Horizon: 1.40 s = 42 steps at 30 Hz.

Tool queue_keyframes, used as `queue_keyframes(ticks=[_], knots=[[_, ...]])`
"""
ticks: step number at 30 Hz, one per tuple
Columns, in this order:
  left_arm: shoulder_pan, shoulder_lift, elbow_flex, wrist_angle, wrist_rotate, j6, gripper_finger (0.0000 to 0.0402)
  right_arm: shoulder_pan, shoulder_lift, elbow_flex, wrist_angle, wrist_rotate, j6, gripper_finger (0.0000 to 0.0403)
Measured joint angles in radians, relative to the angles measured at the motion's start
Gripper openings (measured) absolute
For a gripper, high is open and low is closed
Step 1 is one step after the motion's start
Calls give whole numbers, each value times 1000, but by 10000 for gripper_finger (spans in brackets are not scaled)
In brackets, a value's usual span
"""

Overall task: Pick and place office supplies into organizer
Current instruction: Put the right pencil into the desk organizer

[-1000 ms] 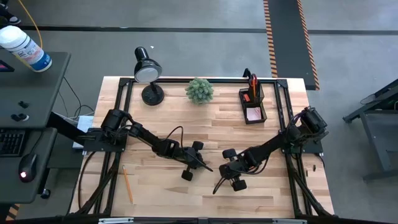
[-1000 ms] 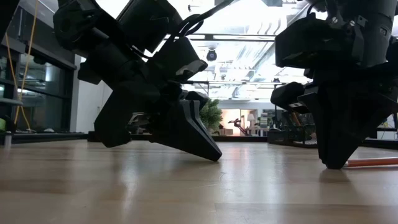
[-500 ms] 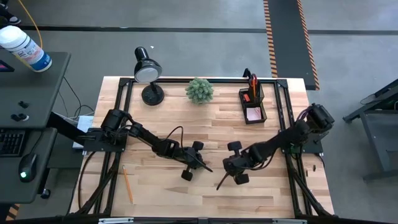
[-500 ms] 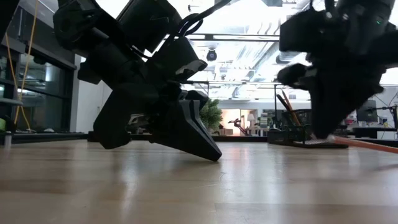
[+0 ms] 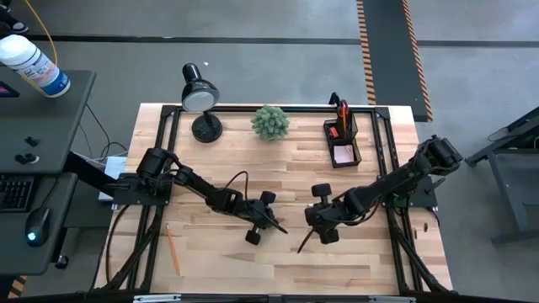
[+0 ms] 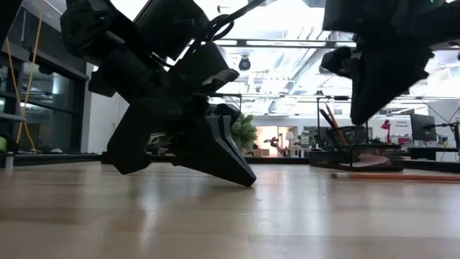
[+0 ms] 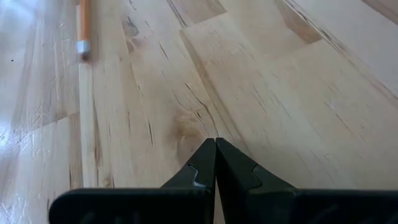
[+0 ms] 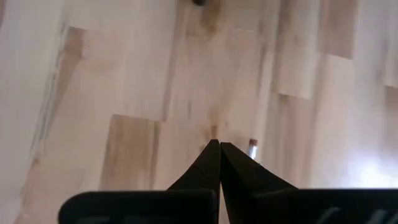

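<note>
Wooden table [image 5: 278,160]; the organizer [image 5: 342,140] stands at its far right edge, pens inside; the right gripper [image 5: 315,215] hangs mid-table, fingers closed above a pencil [image 5: 301,243]; the left gripper [image 5: 278,227] rests nearby, fingers pressed together; another pencil [image 5: 172,249] lies front left.
</note>
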Motion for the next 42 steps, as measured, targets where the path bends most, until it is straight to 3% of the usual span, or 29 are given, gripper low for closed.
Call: queue_keyframes(ticks=[9, 14, 19, 28, 36, 42], knots=[[0, 0, 0, -2, 0, 6, 1, -10, 0, 94, -150, 33, 14, 2], [0, -2, 0, -22, -4, 12, 1, -53, 0, 93, -468, 151, 169, 1], [0, -3, 0, -36, -5, 15, 1, -74, -36, 21, -706, 170, 369, 6], [0, -3, 0, -35, -5, 33, 1, -43, -334, -245, -689, 161, 609, 4], [0, -2, -2, -27, -5, 34, 1, -43, -664, -469, -467, 39, 628, 10], [0, -1, -2, -22, -5, 34, 1, -48, -747, -525, -395, 60, 673, 36]])
